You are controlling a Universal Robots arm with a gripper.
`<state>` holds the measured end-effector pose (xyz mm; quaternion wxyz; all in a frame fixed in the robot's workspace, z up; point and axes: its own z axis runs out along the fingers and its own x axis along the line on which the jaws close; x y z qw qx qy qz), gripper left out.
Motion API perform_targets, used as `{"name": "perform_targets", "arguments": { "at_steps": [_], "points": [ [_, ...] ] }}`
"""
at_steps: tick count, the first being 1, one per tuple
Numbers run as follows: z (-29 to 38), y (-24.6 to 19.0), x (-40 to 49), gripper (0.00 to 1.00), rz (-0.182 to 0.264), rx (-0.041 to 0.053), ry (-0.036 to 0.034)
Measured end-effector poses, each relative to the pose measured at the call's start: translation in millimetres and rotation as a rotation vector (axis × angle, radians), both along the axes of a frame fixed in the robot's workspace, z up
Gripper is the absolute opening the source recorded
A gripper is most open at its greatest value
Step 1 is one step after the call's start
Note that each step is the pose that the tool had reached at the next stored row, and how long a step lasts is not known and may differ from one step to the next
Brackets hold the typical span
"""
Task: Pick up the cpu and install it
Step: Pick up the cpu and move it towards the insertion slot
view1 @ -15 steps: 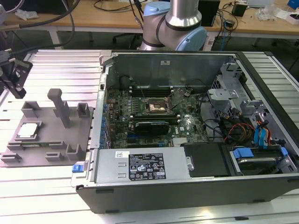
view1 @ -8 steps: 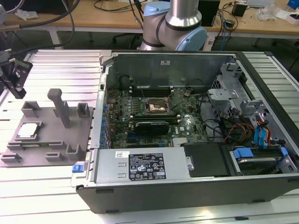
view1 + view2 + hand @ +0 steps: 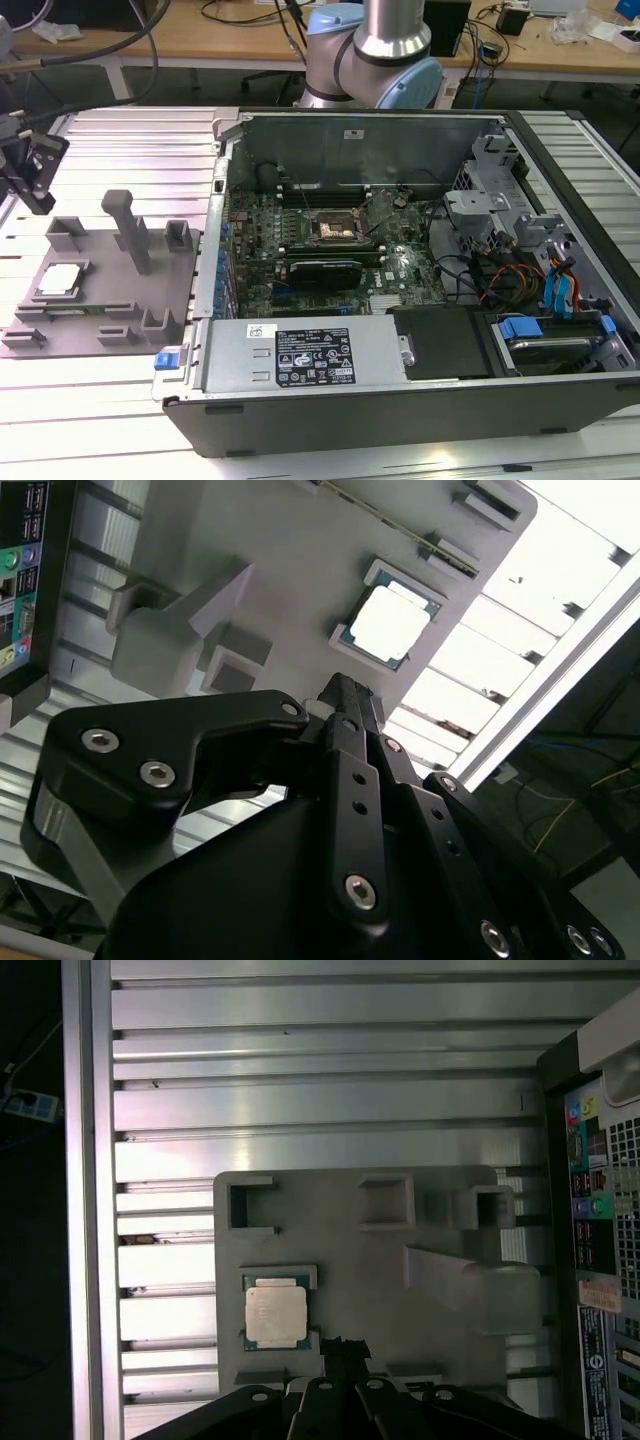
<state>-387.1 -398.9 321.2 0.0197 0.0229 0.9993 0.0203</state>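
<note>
The black gripper (image 3: pixel 343 688) hangs over the ribbed metal tabletop (image 3: pixel 300 1090), its fingers pressed together with nothing between them. Beyond their tips, clearly apart and slightly off their line in both wrist views, the small flat square silver-topped cpu (image 3: pixel 275 1312) lies in a recess of the large grey plastic plate (image 3: pixel 350 1260); being square, it has no long axis. Farther off, the open dark computer case (image 3: pixel 400 400) shows its dark square socket (image 3: pixel 335 228).

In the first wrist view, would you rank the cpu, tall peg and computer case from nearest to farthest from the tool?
1. cpu, on the grey plate, beside the tool.
2. tall peg, farther along the plate.
3. computer case, beyond the plate's edge.
</note>
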Motion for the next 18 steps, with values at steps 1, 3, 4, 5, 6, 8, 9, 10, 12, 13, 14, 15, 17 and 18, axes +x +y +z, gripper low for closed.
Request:
{"name": "perform_targets", "arguments": {
  "at_steps": [1,3,4,5,6,8,9,10,12,13,14,15,17,18],
  "points": [
    [-0.9,-0.2,-0.8,0.11,0.000,0.0000,-0.0001],
    [-3.0,-0.8,-2.4,0.11,0.000,0.0000,0.0001],
    [-4.1,-1.1,-3.0,0.11,0.000,0.0000,0.0000],
    [-5.1,-1.4,-3.6,0.11,0.000,0.0000,0.0000],
    [-6.8,-2.0,-4.5,0.11,0.000,-0.0001,0.0001],
    [-9.4,-2.8,-5.6,0.11,0.000,-0.0002,0.0004],
    [-10.5,-3.0,-5.8,0.11,0.000,0.0000,0.0002],
    [-11.7,-3.3,-6.0,0.11,0.000,0.0000,0.0001],
    [-15.2,-3.7,-6.4,0.11,0.000,-0.0001,0.0007],
    [-16.3,-3.9,-6.4,0.11,0.000,-0.0001,0.0009],
    [-17.5,-4.0,-6.6,0.11,0.000,-0.0001,0.0013],
    [-19.9,-4.3,-6.8,0.11,0.000,-0.0001,0.0019],
    [-23.5,-4.5,-7.2,0.11,0.000,-0.0001,0.0028],
    [-25.2,-4.5,-7.5,0.11,0.000,-0.0001,0.0031]
  ]
}}
